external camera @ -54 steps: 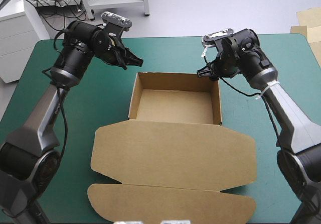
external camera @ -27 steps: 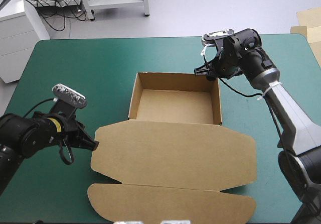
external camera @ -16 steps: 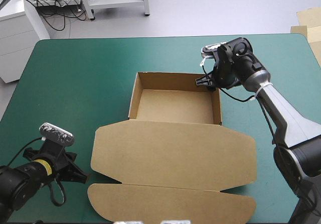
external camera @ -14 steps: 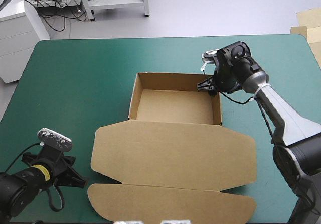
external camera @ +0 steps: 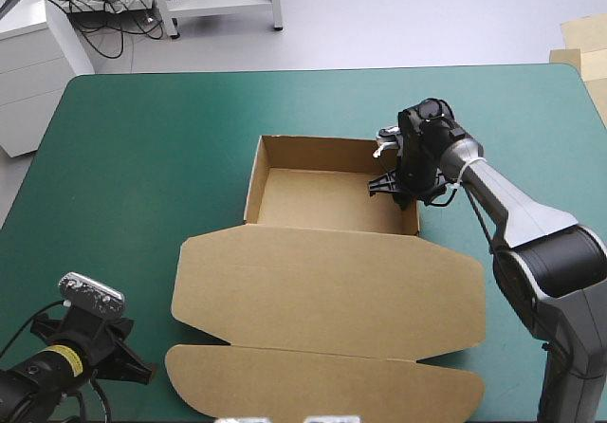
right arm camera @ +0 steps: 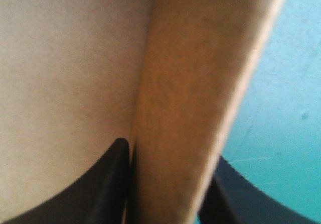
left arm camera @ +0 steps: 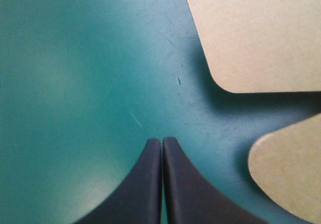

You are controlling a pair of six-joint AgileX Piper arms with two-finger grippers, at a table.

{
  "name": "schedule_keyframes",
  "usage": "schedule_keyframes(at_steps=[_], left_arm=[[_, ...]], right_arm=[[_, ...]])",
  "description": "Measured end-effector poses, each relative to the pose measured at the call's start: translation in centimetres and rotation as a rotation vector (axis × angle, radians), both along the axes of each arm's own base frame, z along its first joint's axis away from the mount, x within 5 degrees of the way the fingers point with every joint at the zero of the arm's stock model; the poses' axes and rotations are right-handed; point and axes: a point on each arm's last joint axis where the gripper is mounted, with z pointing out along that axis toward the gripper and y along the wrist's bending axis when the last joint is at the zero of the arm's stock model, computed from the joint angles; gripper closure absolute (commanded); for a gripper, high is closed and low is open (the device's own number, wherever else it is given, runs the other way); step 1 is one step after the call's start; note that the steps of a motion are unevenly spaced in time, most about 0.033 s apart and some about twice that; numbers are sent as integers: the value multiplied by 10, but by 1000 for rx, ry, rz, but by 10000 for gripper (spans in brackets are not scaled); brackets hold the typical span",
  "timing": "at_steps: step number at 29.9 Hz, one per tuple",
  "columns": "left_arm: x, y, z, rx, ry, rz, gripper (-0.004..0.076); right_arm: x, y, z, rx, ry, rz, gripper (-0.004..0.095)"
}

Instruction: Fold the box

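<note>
The box (external camera: 327, 290) lies mid-table, its tray to the far side and its lid flat toward the near edge. The right gripper (external camera: 394, 184) is closing on the tray's right wall, one finger on either side. The left gripper (external camera: 144, 374), fingers pressed together, sits at near left. The lid's left corner is just to its right, so this arm is judged nearer the lid.
</note>
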Motion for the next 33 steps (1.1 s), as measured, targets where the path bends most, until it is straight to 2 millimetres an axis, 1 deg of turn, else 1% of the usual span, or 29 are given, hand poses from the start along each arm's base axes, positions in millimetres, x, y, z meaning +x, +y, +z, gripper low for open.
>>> schedule_keyframes(at_steps=[2,5,11,15,21,25,27,29,31,32,33], left_arm=[[-1,0,-5,-2,16,-1,734],[-2,-1,-9,-9,36,-3,734],[-2,-1,-9,-6,42,-2,734],[-2,-1,-9,-6,42,-2,734],[-2,-1,-9,-6,42,-2,734],[-2,-1,-9,-6,42,-2,734],[-2,-1,-9,-6,42,-2,734],[-2,-1,-9,-6,42,-2,734],[-2,-1,-9,-6,42,-2,734],[-2,-1,-9,-6,42,-2,734],[-2,-1,-9,-6,42,-2,734]], right_arm=[[-1,0,2,11,2,5,913],[-1,0,2,6,0,6,928],[-1,-1,3,-6,-7,11,928],[-1,-3,7,6,-21,4,928],[1,-11,12,15,-32,-12,928],[2,-11,15,10,-45,-12,928],[3,-11,18,10,-58,-11,913],[4,-12,19,9,-62,-12,862],[4,-12,19,8,-62,-11,771],[4,-12,19,8,-62,-11,719],[4,-12,19,8,-62,-11,632]])
